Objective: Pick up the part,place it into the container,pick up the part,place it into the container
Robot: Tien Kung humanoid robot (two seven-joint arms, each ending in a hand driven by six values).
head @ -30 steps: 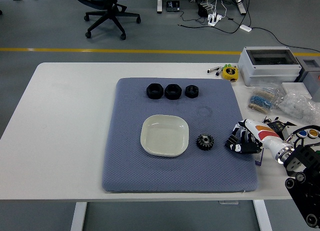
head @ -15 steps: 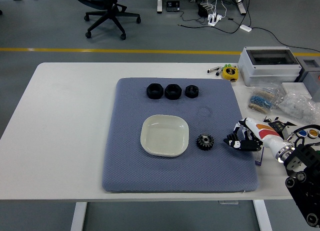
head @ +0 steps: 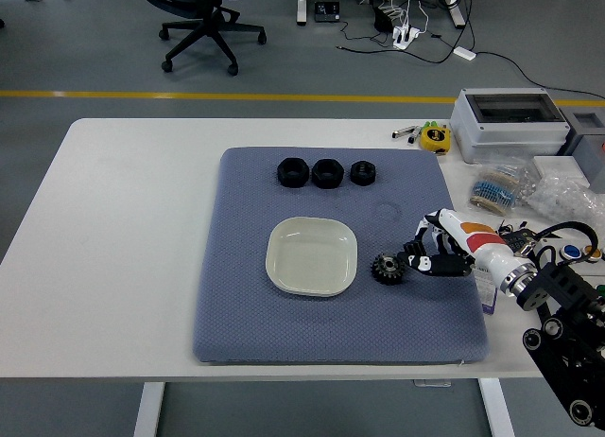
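Observation:
A small black gear (head: 386, 268) lies on the blue-grey mat (head: 236, 314), just right of the cream square dish (head: 312, 255). Three black nut-like parts (head: 325, 172) sit in a row at the mat's far edge. My right hand (head: 423, 257) reaches in from the right, its fingers closed, with the fingertips (head: 405, 263) right beside the gear's right side. It holds nothing. The dish holds nothing. The left arm does not show.
At the right of the table stand a grey box (head: 509, 122), bags of small parts (head: 534, 191), a yellow tape measure (head: 435, 136) and pens (head: 405, 131). An office chair (head: 200, 21) stands on the floor beyond.
My right hand has moved left across the mat, from its right edge up to the gear. The gear and the other parts have not moved.

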